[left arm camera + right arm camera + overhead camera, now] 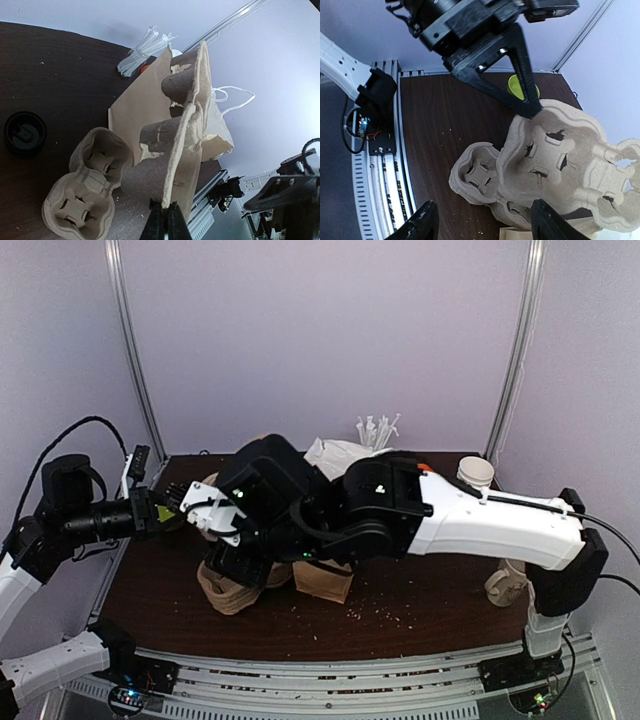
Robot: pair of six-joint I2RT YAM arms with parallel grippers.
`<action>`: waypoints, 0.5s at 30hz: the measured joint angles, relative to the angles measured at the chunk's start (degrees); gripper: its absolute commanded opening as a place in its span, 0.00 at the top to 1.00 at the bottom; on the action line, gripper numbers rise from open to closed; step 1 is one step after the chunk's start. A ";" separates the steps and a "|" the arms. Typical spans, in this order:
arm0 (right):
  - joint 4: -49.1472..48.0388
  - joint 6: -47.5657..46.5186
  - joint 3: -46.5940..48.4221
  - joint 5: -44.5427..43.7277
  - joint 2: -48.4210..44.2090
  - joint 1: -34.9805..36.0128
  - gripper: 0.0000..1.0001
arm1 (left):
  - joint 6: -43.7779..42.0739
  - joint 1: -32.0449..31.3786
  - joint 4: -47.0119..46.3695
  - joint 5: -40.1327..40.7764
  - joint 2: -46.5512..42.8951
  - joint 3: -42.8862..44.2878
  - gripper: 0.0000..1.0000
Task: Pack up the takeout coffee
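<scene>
From above, the overlapping arms cover most of the pulp carriers on the worktop, and only the left hand's fingers can be made out. The takeout coffee shows only its lid, print unreadable. The bottom edge cuts off the left hand; in the right wrist view a yellow-green thing sits half hidden behind its finger.

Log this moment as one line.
left fingers: shut on carrier, tilted | right fingers: open, empty | coffee: on table, not packed

Soft, even light fills all views; pale walls are bright, the dark tabletop shows little glare. In the right wrist view the right tool at 6 o'clock is blurred
</scene>
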State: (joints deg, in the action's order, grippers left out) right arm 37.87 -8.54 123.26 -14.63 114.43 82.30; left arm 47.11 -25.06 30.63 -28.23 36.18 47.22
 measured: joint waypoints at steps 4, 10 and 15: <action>-0.57 3.26 -0.72 2.34 -5.84 -2.89 0.35 | -2.45 0.00 0.85 2.64 -0.61 1.75 1.00; -3.63 5.57 -1.51 1.66 -12.00 -8.17 0.34 | -6.25 0.00 0.92 5.44 -1.79 4.55 1.00; -4.57 5.75 -0.17 2.16 -9.70 -9.05 0.33 | -8.55 0.00 0.94 6.25 -2.64 5.88 1.00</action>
State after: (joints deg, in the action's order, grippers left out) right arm 33.30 -2.79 123.09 -12.47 104.73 73.25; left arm 38.57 -25.06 31.57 -21.98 33.54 53.10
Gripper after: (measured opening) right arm 0.669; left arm 0.008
